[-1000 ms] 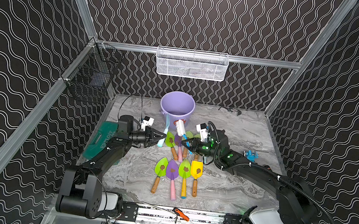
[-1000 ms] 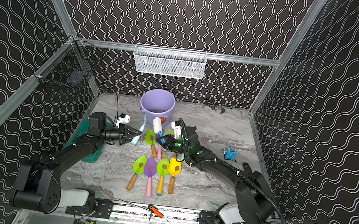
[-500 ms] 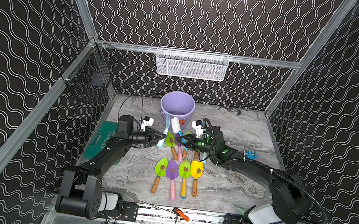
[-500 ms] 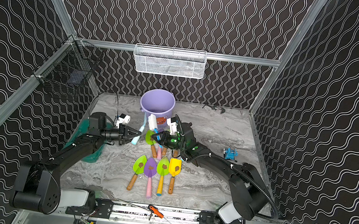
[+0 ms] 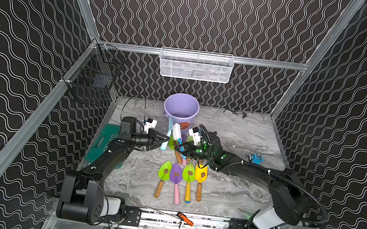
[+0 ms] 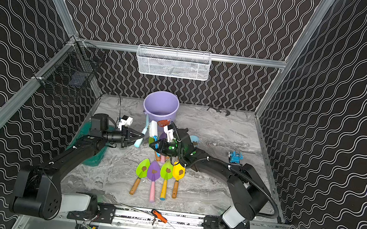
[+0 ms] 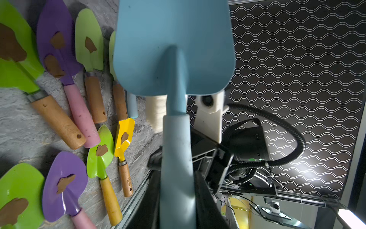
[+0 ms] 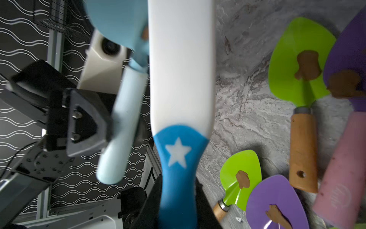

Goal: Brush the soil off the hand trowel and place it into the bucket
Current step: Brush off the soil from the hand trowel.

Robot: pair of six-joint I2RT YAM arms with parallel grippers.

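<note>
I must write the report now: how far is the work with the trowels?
Done: tools picked up, but the bucket shows no trowel inside. In hand: the left gripper holds a blue trowel, and the right gripper holds the brush close to it. Left: the other trowels carry soil.

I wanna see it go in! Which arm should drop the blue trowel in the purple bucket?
Left, probably: the left fingers grip the blue trowel near the bucket; the right fingers hold the brush.
</note>
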